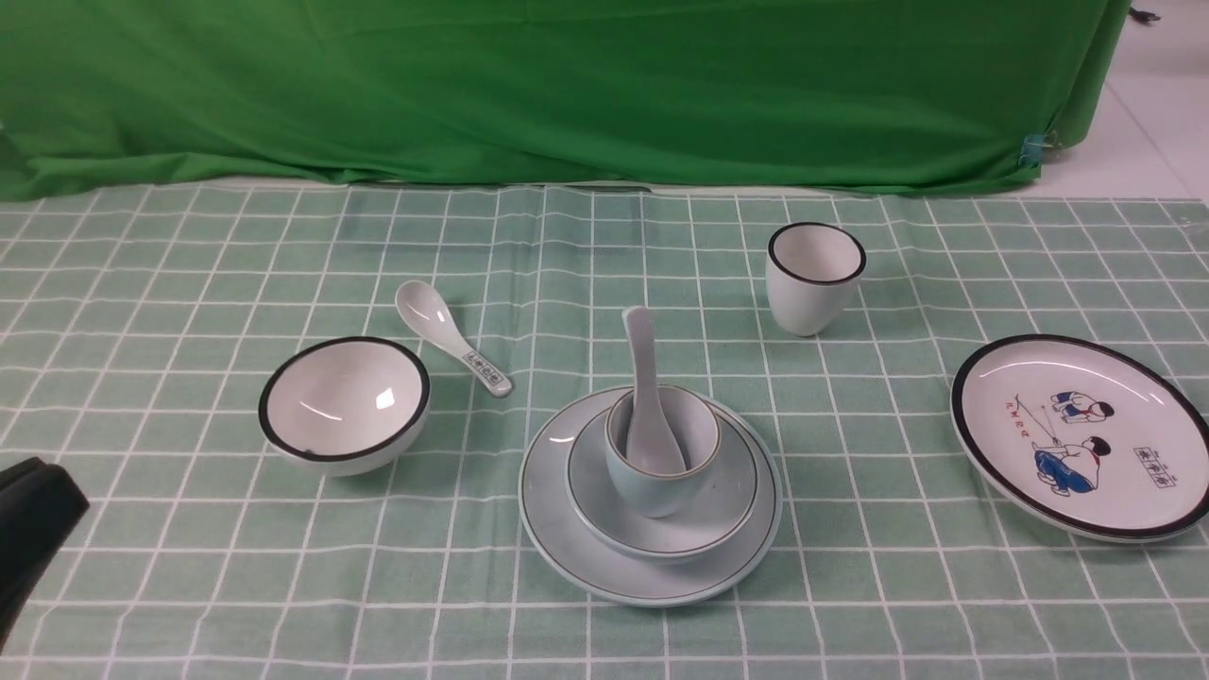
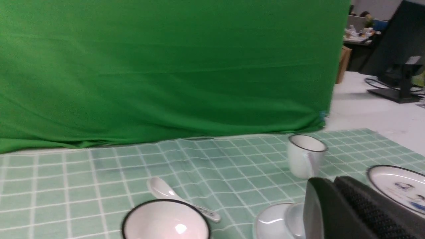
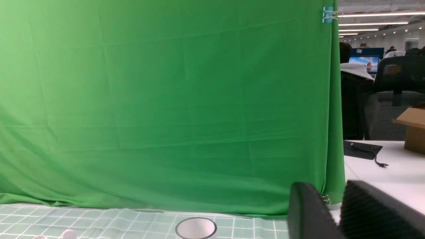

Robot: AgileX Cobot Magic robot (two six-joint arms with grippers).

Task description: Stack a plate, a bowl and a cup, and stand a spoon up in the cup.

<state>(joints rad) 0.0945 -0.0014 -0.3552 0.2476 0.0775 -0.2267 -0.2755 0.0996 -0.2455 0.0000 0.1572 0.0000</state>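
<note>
The green curtain (image 1: 567, 94) stands behind the checked tablecloth (image 1: 434, 529), where all the dishes sit. Of the two hands, the left gripper (image 2: 332, 181) is clenched, its tips together with nothing between them. The right gripper (image 3: 328, 191) is released: its blurred fingers stand apart, with nothing held in the gap.

The plain plate (image 1: 557, 510) lies flat near the middle of the cloth and carries the whole stack; the picture plate (image 1: 1011, 444) lies well apart, over on the right. The plain bowl (image 1: 732, 491) sits inside the plain plate's rim, while the black-rimmed bowl (image 1: 340, 378) is off to the left. The small cup (image 1: 661, 496) stands in the plain bowl, slightly tilted as far as one can judge, and the black-rimmed cup (image 1: 808, 297) is farther back. Last and slimmest, the plain spoon (image 1: 645, 378) rests in the small cup, handle up above the rim; the patterned spoon (image 1: 430, 316) lies on the cloth near the black-rimmed bowl.

That looks like the final step, standing the spoon, already done, so the job seems complete. The next move probably calls for no more grasping, only for both arms to keep well away from the stack, since a nudge on that tall handle could tip the small cup
</note>
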